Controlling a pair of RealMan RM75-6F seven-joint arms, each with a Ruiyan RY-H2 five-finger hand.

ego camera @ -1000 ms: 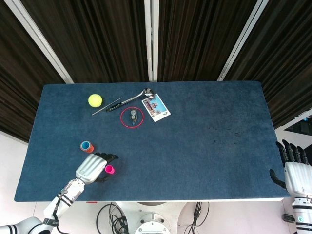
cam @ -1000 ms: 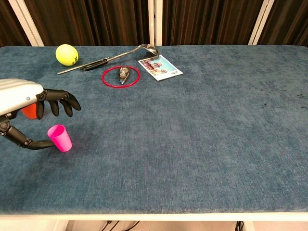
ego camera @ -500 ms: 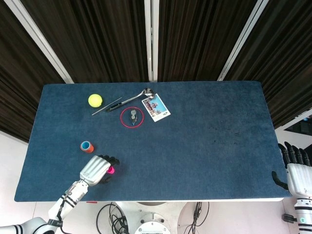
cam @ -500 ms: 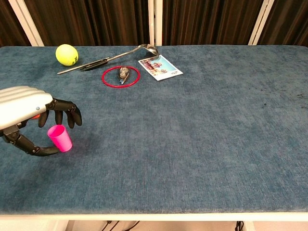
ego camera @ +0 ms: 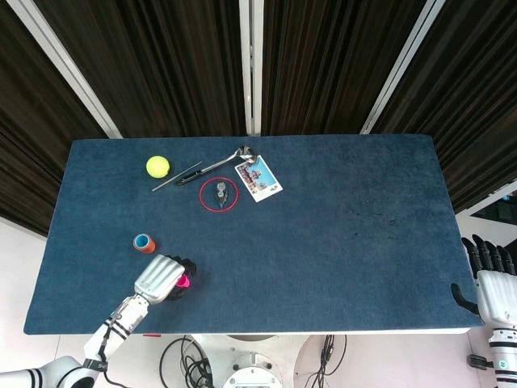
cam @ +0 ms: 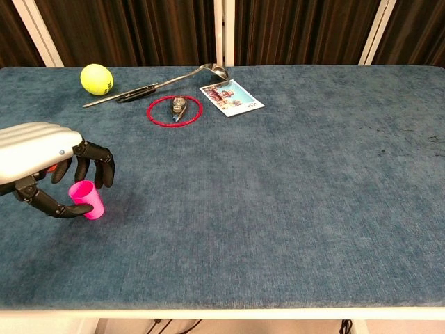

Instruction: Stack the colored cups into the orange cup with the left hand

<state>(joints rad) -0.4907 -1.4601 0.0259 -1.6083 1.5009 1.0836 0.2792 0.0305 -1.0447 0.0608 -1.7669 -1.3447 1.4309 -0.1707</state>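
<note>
A pink cup (cam: 87, 200) stands upright near the table's front left; in the head view the pink cup (ego camera: 183, 281) peeks out beside my left hand (ego camera: 160, 279). In the chest view my left hand (cam: 42, 160) wraps it, the thumb against its near side and the fingers (cam: 97, 170) curled over the far rim. The orange cup (ego camera: 144, 242), with a blue cup inside it, stands just behind the hand; in the chest view only a sliver of the orange cup (cam: 51, 168) shows. My right hand (ego camera: 491, 283) hangs off the table's right edge, fingers apart, holding nothing.
At the back left lie a yellow ball (cam: 96, 78), a spoon (cam: 188, 72) and a thin metal stick. A red ring (cam: 151, 118) around a small object and a picture card (cam: 231, 97) lie nearby. The blue table (cam: 292, 195) reaches far to the right.
My left hand's fingers have closed in from the far side of the pink cup and curled around its rim. The cup stays in place. The right hand has sunk slightly.
</note>
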